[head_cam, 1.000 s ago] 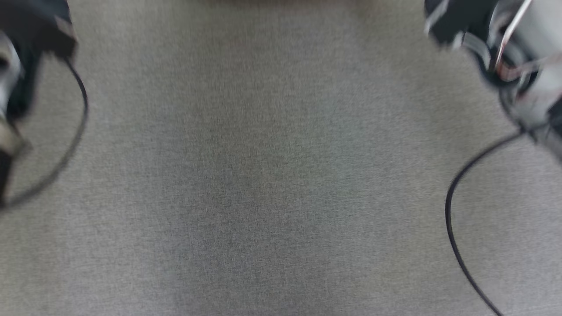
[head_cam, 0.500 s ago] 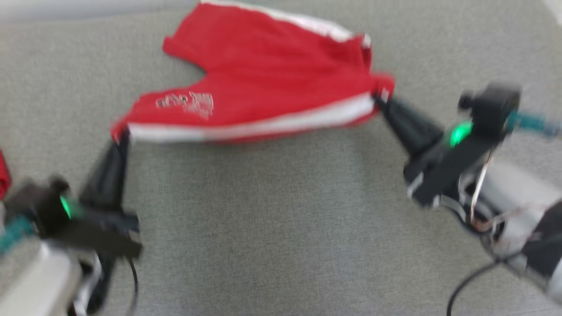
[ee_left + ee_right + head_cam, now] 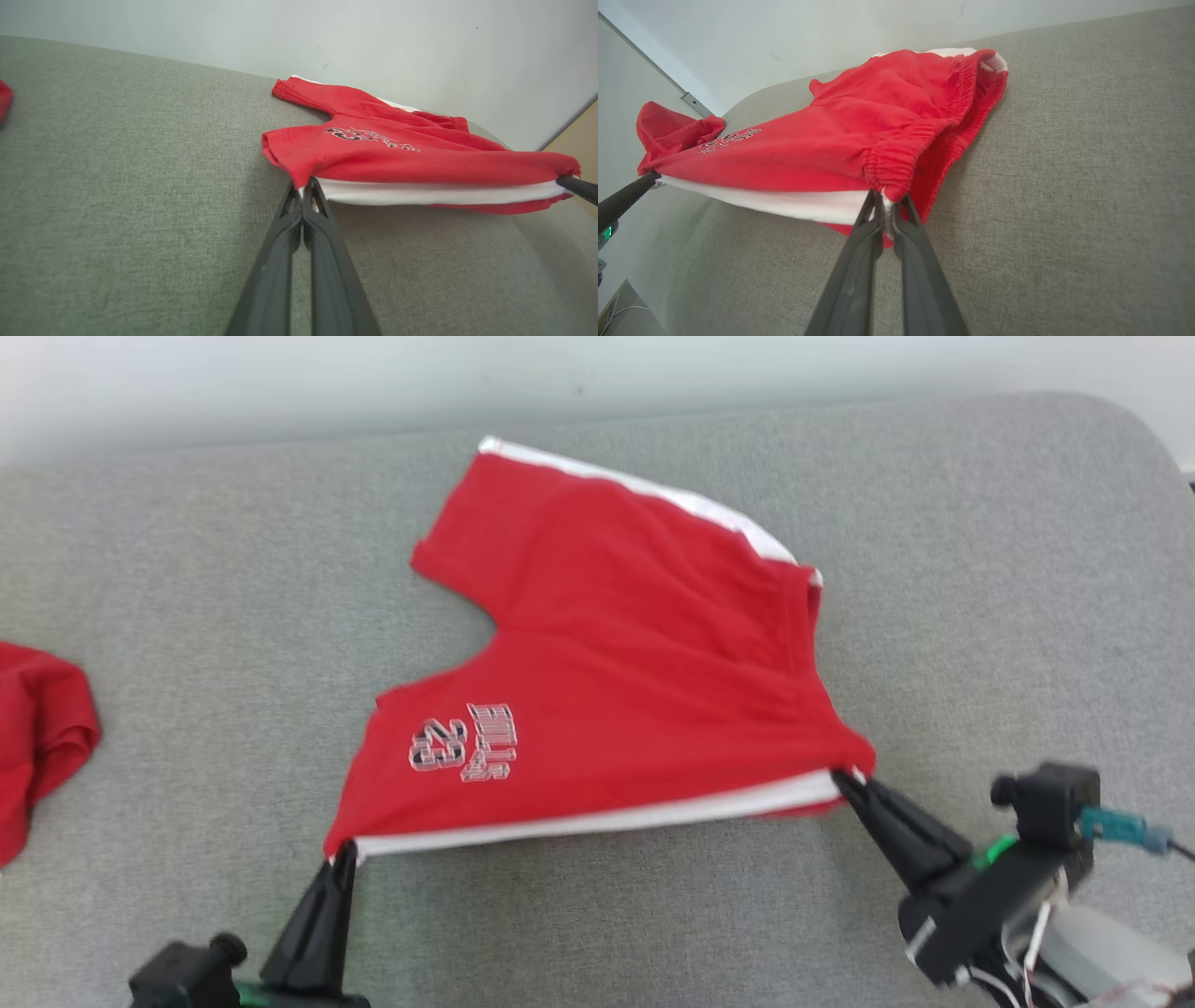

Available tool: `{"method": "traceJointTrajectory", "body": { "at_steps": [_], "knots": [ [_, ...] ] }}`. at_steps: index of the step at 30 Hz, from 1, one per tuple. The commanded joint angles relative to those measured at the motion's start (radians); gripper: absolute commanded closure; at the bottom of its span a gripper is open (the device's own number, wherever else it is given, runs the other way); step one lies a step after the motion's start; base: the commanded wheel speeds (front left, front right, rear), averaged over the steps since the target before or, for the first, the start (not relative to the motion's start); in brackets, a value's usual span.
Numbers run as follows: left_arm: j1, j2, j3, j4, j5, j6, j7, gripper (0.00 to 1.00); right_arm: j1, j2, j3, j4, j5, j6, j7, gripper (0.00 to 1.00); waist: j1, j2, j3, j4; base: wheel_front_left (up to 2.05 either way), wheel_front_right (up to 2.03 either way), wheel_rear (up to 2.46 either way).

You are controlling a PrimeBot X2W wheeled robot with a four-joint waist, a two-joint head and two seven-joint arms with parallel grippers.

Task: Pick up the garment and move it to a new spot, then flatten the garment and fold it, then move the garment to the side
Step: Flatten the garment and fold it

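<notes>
The garment (image 3: 607, 681) is a pair of red shorts with white side stripes and a "23" print, spread over the grey cushion. My left gripper (image 3: 344, 852) is shut on the hem corner of the near leg, seen up close in the left wrist view (image 3: 303, 186). My right gripper (image 3: 845, 779) is shut on the elastic waistband corner (image 3: 885, 198). The near edge of the garment (image 3: 420, 163) hangs stretched between the two grippers, lifted slightly off the cushion, while its far part rests on the surface.
The grey cushion (image 3: 187, 616) ends at a pale wall (image 3: 280, 383) behind the garment. Another red cloth (image 3: 37, 737) lies at the far left edge. The cushion's rounded corner (image 3: 1120, 429) is at the back right.
The head camera has tilted up from bare cushion to the garment. Both grippers keep their hold on the shorts, which now sit lower in the picture.
</notes>
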Motion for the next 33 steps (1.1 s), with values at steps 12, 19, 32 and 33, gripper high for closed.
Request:
{"method": "traceJointTrajectory", "body": {
  "at_steps": [12,19,32,33],
  "knots": [
    [0.166,-0.092,0.111,0.018,0.078,-0.059,-0.004,1.0,0.195,-0.09,-0.029,-0.106,0.071,-0.001,0.04,1.0,0.0002,0.0003,-0.062,0.014,0.0,0.0,0.0],
    [0.158,-0.107,0.136,0.022,0.126,-0.095,-0.004,1.0,0.216,-0.068,-0.065,-0.178,0.065,-0.001,0.042,1.0,0.0002,0.0003,-0.06,-0.002,0.0,0.0,0.0],
    [-0.2,0.046,0.155,0.055,0.201,-0.2,0.099,1.0,0.053,0.055,-0.135,-0.136,0.039,-0.001,0.015,1.0,0.0002,0.0003,0.031,-0.074,0.0,0.0,0.0],
    [-0.24,0.061,0.154,0.066,0.206,-0.209,0.113,1.0,0.029,0.068,-0.137,-0.12,0.038,-0.001,0.014,1.0,0.0002,0.0003,0.043,-0.083,0.0,0.0,0.0]
  ]
}}
